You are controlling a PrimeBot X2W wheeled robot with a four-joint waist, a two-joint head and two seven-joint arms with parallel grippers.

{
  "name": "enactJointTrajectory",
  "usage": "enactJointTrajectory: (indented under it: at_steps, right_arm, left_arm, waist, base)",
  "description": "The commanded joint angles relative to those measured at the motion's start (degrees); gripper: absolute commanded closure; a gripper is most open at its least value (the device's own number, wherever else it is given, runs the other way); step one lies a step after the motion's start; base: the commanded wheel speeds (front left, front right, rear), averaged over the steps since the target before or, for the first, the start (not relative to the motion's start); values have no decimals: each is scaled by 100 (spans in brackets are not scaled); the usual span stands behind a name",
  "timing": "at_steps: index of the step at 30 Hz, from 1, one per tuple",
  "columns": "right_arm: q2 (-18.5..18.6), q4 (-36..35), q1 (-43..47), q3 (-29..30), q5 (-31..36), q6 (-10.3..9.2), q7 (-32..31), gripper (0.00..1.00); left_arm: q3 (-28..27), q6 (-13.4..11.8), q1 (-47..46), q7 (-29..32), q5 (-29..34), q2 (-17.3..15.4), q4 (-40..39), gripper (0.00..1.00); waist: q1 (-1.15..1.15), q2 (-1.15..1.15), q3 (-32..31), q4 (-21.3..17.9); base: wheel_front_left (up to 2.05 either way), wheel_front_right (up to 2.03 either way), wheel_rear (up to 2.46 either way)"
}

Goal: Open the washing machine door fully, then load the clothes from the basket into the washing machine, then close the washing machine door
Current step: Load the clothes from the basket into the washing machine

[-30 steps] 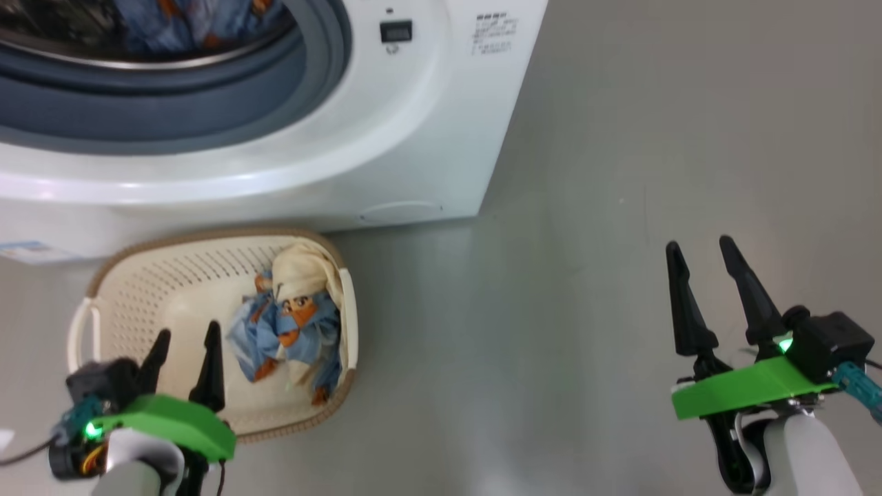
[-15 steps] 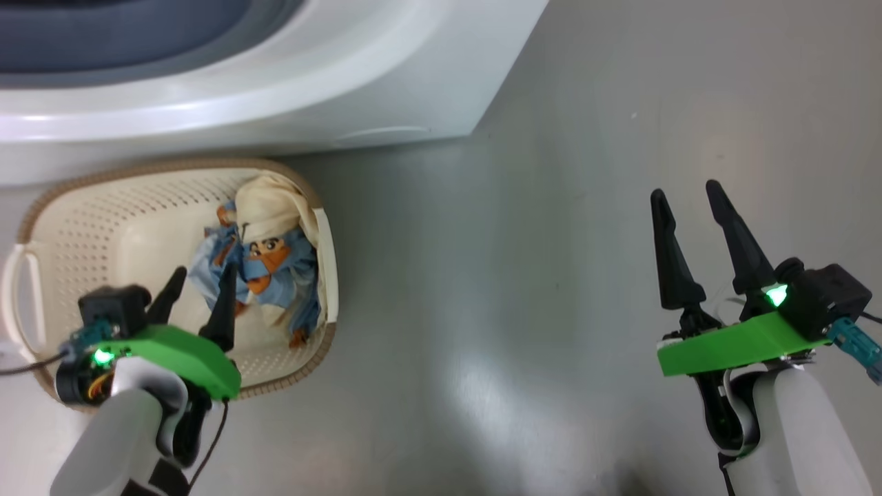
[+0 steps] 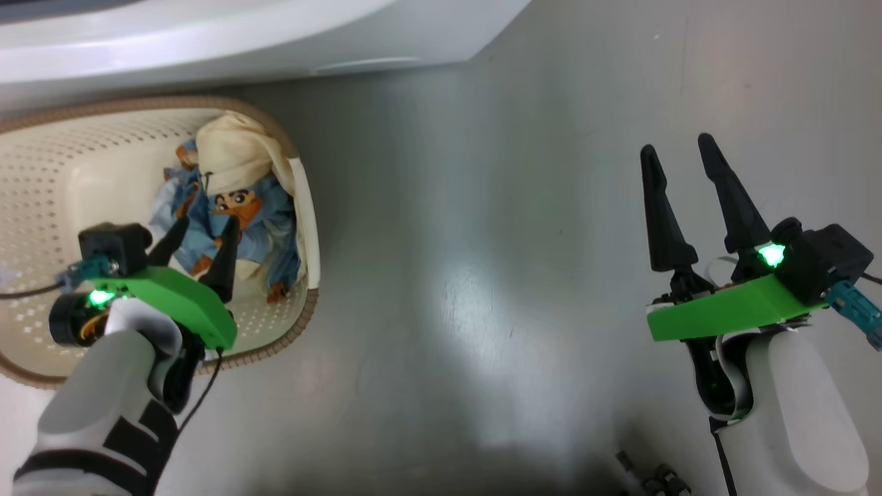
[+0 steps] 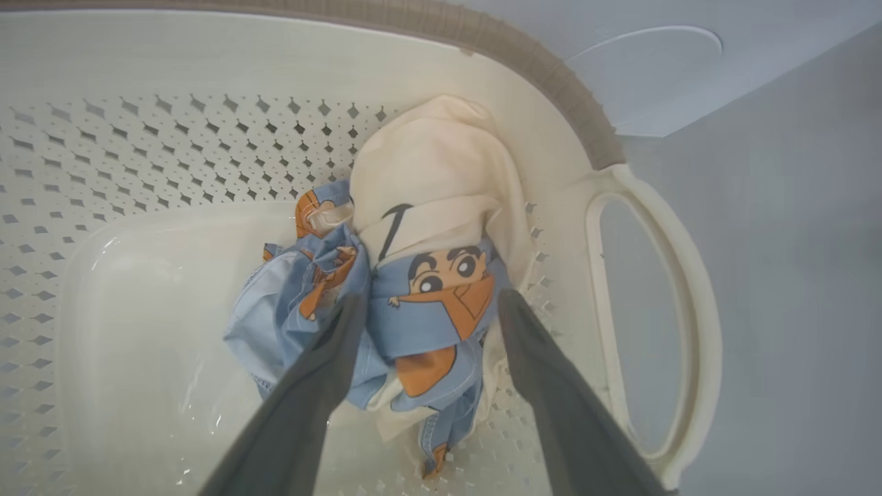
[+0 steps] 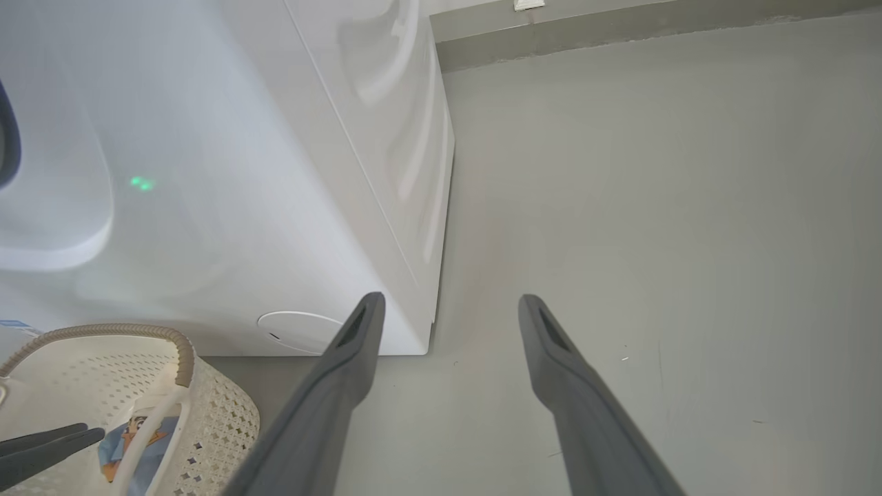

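The left gripper (image 3: 207, 222) and right gripper (image 3: 675, 142) each have two long, tapering black fingers on a bright green bracket (image 3: 723, 313). Each bracket carries a glowing green light (image 3: 770, 255) and a black camera box (image 3: 823, 262) with a teal plug (image 3: 854, 310). The forearms (image 3: 792, 399) are pale grey-white. A thin black cable (image 3: 207, 386) hangs at lower left.

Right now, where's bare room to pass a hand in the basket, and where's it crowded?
Bare: basket bottom between clothes and the far perforated wall; floor between basket and right gripper. Crowded: the handle side, under the left gripper.
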State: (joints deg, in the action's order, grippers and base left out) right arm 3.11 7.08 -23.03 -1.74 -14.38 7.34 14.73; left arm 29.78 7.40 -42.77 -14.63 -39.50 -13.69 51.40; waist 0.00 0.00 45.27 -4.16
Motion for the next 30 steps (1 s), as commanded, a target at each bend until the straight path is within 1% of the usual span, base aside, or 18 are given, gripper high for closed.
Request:
enactJointTrajectory:
  at_steps: [1, 3, 4, 9, 12, 18, 19, 20, 21, 27, 30]
  right_arm:
    - [-23, -124, 37, -178, -56, 14, 27, 0]
    - [-23, -131, 0, -204, -52, 14, 27, 0]
    - [-23, -141, -34, -210, -59, 14, 27, 0]
    - [-23, -184, -84, -221, -97, 14, 27, 0]
    - [-23, -205, -87, -240, -105, 14, 27, 0]
    - [-24, -208, -101, -278, -128, 14, 27, 0]
    - [-24, -210, -99, -279, -131, 14, 27, 0]
    - [-24, -211, -99, -280, -134, 14, 27, 0]
    - [-24, -210, -101, -279, -136, 14, 27, 0]
    - [-24, -189, -98, -250, -125, 14, 27, 0]
    - [-24, -167, -83, -209, -97, 14, 27, 0]
  left_arm:
    - [3, 9, -88, -37, -128, -274, 68, 0]
    - [154, 9, -208, -37, -235, -306, 162, 0]
    - [315, 9, -329, -37, -357, -341, 243, 0]
    - [643, 9, -614, -37, -642, -456, 394, 0]
    - [757, 9, -709, -37, -753, -491, 445, 0]
    - [1235, 9, -889, -37, -1165, -559, 634, 0]
    - [1312, 9, -916, -37, -1237, -579, 648, 44]
    - [1384, 9, -940, -37, -1314, -598, 667, 69]
    - [1453, 9, -963, -37, -1388, -613, 683, 100]
    - [1797, 9, -1042, -37, -1838, -671, 718, 100]
    - [1849, 9, -1036, -37, -2030, -675, 688, 100]
  waist:
    - [0, 0, 256, -40]
    - [0, 0, 347, -52]
    - [0, 0, 428, -66]
    - [0, 0, 589, -109]
    - [0, 0, 634, -124]
    - [0, 0, 697, -187]
    - [0, 0, 698, -197]
    - [0, 0, 700, -206]
    - [0, 0, 700, -211]
    - [0, 0, 630, -210]
    - [0, 0, 521, -163]
  base:
    - [0, 0, 0]
    - [0, 0, 0]
    - [0, 0, 0]
    - [0, 0, 0]
    - [0, 0, 0]
    - [0, 0, 0]
    - [0, 0, 0]
    - [0, 0, 0]
    - [0, 0, 0]
    - [0, 0, 0]
    - [0, 0, 0]
